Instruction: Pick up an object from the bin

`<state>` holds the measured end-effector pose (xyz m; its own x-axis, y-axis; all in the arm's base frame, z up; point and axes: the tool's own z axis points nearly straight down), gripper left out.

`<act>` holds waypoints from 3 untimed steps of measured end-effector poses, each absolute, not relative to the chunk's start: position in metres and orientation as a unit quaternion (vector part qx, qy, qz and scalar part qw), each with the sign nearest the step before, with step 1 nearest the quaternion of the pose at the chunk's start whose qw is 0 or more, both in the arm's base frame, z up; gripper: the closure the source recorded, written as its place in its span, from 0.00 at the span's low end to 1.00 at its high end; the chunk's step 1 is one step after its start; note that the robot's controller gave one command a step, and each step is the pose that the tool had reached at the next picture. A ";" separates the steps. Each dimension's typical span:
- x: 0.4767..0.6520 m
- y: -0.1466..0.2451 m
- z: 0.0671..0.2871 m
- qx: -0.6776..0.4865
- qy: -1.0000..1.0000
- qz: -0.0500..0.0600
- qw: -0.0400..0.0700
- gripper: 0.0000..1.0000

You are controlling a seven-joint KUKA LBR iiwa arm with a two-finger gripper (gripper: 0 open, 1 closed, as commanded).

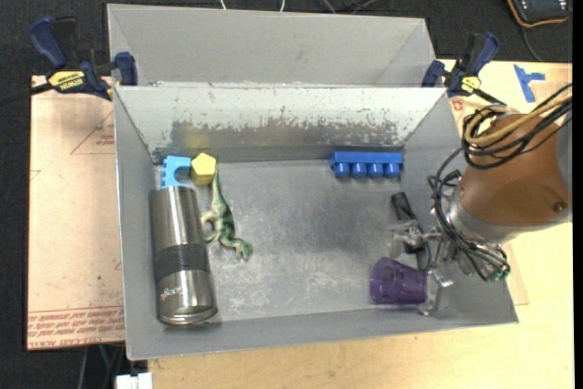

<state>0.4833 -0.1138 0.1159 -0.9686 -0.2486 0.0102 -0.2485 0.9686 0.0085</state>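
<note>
One grey metal bin (273, 323) holds everything. The arm, with its orange cover (515, 182), comes in over the rim at 3 o'clock, and its pincer (426, 267) hangs low over the floor at about 4 o'clock. Whether the pincer is apart or together cannot be told among the metal parts and cables.

Largest of the loose things is a steel bottle (182, 252) with a dark band. It lies on its side along the 9 o'clock wall, with its long axis running 12 to 6.

Next is a blue studded brick (366, 165) against the back wall at about 1 o'clock, lying long from 9 to 3.

A purple cup-like thing (397, 282) lies on the floor at 4 o'clock, close to the front wall. It sits at about 8 o'clock from the pincer, just beside it, and contact between them cannot be made out. Its long axis runs roughly 9 to 3, with the rounded end toward 9. Which end is the open one cannot be told.

A green toy lizard (224, 228) lies just beside the bottle, stretched roughly 12 to 6.

A light blue block (175, 170) and a yellow many-sided piece (204, 166) sit together at 10 o'clock, at the bottle's top end.
</note>
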 end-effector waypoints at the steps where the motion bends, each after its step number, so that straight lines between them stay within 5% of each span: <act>1: 0.486 -0.106 0.163 0.072 -0.997 0.001 -0.012 0.00; 2: 0.479 -0.120 0.116 0.091 -0.996 -0.004 0.006 0.00; 3: 0.489 -0.115 0.109 0.267 -0.964 0.001 -0.009 0.00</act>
